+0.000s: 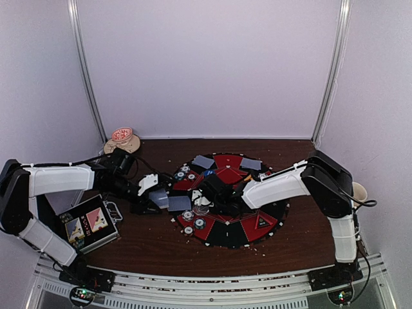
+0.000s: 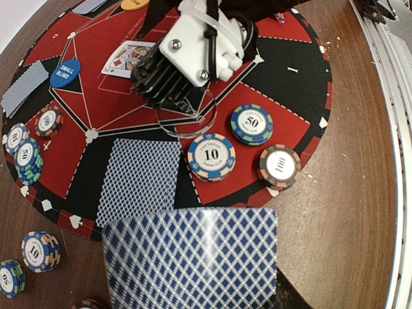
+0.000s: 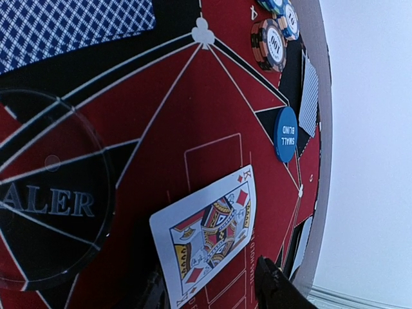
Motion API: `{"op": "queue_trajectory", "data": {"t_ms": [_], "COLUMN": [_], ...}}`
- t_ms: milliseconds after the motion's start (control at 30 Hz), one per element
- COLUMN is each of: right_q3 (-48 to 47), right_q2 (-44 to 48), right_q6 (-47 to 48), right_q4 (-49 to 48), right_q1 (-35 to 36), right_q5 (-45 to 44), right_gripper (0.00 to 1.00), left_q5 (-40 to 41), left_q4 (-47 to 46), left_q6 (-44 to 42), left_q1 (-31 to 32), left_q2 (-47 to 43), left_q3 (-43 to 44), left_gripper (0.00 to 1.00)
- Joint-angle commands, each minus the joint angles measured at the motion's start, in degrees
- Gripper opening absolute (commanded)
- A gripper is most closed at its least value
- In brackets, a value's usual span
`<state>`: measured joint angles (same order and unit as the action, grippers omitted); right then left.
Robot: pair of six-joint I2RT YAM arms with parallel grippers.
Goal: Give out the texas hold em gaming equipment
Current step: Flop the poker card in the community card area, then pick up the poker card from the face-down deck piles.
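- Brown wooden table (image 1: 141, 248) under white walls, seen from above: a round mat (image 1: 225, 237) is laid on it, with the left gripper (image 1: 153, 202) at its 9 o'clock edge and the right gripper (image 1: 207, 195) over its centre.
- Left wrist: a blue-backed deck of cards is clamped in the left gripper; striped chips (image 2: 211, 156) are seen beyond it at 12 o'clock.
- Right wrist: the right gripper is held apart, with a face-up king of diamonds (image 3: 209, 235) lying between its fingers (image 3: 273, 286); a blue button (image 3: 285, 134) is seen at 3 o'clock.

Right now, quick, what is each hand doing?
Left hand: closed on a blue-backed deck of playing cards.
Right hand: open, over the face-up king card.
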<state>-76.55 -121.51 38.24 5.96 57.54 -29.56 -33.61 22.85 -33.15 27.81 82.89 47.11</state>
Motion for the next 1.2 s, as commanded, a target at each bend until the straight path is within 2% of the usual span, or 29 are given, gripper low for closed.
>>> {"op": "queue_trajectory", "data": {"t_ms": [0,333,567,700,900,1167], "right_q3": [-1.0,1.6,5.4,4.8,6.3,5.6], "right_q2": [3.0,11.1,21.2,24.8,22.8,13.3], "right_q6": [-1.9,-6.8,-18.7,-33.1,-52.9,-67.1], "right_q4": [2.3,4.4,0.9,0.0,-10.8,-22.3], "right_q1": [0.7,1.7,1.7,1.6,1.7,1.7], "right_q5": [-0.2,1.1,3.1,15.9,33.8,43.8], "right_gripper": [0.5,0.66,0.89,0.91,0.92,0.92], "left_q5": [-1.2,-1.3,-1.2,-1.2,-0.9,3.1], "left_q4": [-0.5,-0.4,-0.4,-0.4,-0.4,-1.3], "left_q6": [-0.6,-0.6,-0.6,-0.6,-0.6,2.2], "left_q1": [0.0,0.0,0.0,0.0,0.0,-0.1], "left_q2": [-1.4,-1.4,-1.5,-1.3,-1.1,-0.7], "left_q3": [-0.1,-0.1,-0.1,0.0,0.1,0.9], "left_gripper": [0.45,0.46,0.45,0.45,0.45,0.45]}}
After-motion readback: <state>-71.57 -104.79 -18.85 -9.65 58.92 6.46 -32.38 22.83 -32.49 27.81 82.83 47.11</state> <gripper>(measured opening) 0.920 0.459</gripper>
